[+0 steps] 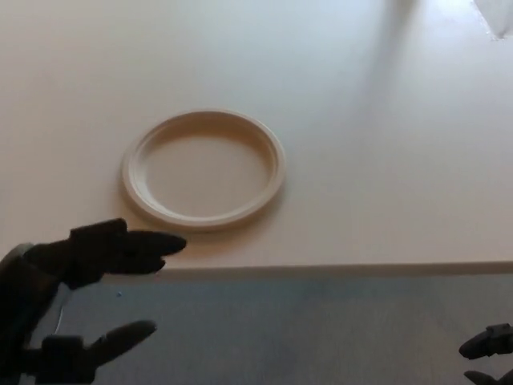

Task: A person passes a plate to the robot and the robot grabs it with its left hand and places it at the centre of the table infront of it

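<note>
Plate (203,169) lies flat on our table (385,144), near the front edge and left of its middle. Our left hand (80,301) hangs off that edge, holding nothing, fingers (132,242) spread apart. Our right hand (487,353) barely shows; we cannot tell.

We see a plate (203,169) in pale cream, plain and unpatterned, its raised rim a shade lighter than its flat middle. The table (385,144) under it is a near-matching cream, also plain, with a soft greyish shadow band across its upper right and a darker front edge. Below that edge we see the floor (321,329) in muted blue-grey. The left hand (76,305) is matte black throughout. Of the right hand (487,353) we make out only black fingertips in the lower right corner.
</note>
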Available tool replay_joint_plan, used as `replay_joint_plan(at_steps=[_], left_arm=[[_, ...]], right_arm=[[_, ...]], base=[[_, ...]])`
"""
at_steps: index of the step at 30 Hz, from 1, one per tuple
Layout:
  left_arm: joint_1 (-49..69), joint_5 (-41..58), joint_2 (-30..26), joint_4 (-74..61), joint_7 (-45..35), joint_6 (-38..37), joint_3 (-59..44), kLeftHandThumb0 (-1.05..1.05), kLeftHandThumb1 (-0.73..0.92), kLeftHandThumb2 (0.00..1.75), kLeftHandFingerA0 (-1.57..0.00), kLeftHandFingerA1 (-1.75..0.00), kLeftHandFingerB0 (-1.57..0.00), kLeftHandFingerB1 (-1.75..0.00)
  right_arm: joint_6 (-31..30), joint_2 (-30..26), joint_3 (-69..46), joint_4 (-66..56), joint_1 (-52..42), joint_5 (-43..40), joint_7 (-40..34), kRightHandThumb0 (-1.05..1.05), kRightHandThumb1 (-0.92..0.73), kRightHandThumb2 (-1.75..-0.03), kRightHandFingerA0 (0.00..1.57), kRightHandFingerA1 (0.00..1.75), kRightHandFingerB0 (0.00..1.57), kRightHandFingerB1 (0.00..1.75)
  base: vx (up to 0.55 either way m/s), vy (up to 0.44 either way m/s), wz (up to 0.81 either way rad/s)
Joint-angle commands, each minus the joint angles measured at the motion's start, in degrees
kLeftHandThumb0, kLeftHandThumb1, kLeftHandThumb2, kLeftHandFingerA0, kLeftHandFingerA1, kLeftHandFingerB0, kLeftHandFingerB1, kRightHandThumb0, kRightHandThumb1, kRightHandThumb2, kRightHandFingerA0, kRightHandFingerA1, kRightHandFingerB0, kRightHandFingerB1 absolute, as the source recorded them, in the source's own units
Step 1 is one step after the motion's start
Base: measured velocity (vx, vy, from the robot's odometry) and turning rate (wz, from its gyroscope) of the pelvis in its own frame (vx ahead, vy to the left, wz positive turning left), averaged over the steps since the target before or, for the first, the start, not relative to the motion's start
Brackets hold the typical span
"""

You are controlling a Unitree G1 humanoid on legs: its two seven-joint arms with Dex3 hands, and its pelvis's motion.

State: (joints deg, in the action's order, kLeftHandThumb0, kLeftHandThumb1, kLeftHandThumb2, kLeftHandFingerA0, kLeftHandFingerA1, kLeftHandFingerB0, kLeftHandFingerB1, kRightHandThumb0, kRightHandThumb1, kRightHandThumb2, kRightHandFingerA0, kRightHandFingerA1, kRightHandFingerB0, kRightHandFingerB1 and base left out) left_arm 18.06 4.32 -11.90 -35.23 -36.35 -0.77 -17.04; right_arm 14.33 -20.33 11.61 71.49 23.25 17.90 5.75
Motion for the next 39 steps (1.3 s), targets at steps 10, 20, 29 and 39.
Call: replay_joint_plan(at_steps=[10, 20, 29, 39], left_arm=[[3.5, -40.2, -14.3, 38.4, 25.3, -12.2, 13.8, -0.29, 0.77, 0.63, -0.43, -0.35, -0.65, -0.41], [-17.1, -38.2, -16.8, 70.7, 25.7, 1.3, 26.5, -0.28, 0.71, 0.61, -0.63, -0.56, -0.53, -0.36], [-21.6, -26.7, -13.5, 87.6, 31.1, -8.4, 22.6, -0.3, 0.72, 0.61, -0.65, -0.54, -0.43, -0.34], [-21.6, -21.1, -13.0, 93.6, 32.2, -14.7, 19.7, -0.32, 0.66, 0.6, -0.64, -0.47, -0.45, -0.35]], right_arm=[[-1.5, -0.6, 1.1, 1.8, -3.1, 1.0, 0.5, -0.48, -0.62, -0.58, 0.7, 0.68, 0.54, 0.52], [-1.3, -1.4, 0.0, 1.2, -3.8, -0.1, 0.3, -0.49, -0.61, -0.57, 0.71, 0.69, 0.55, 0.53], [-1.4, -0.5, 0.2, 1.4, -4.8, 0.0, -0.2, -0.47, -0.61, -0.57, 0.73, 0.68, 0.56, 0.51], [-1.1, -0.5, 0.4, 1.0, -4.8, 0.2, -0.1, -0.51, -0.61, -0.58, 0.72, 0.68, 0.53, 0.51]], base=[[0.0, 0.0, 0.0], [0.0, 0.0, 0.0], [0.0, 0.0, 0.0], [0.0, 0.0, 0.0]])
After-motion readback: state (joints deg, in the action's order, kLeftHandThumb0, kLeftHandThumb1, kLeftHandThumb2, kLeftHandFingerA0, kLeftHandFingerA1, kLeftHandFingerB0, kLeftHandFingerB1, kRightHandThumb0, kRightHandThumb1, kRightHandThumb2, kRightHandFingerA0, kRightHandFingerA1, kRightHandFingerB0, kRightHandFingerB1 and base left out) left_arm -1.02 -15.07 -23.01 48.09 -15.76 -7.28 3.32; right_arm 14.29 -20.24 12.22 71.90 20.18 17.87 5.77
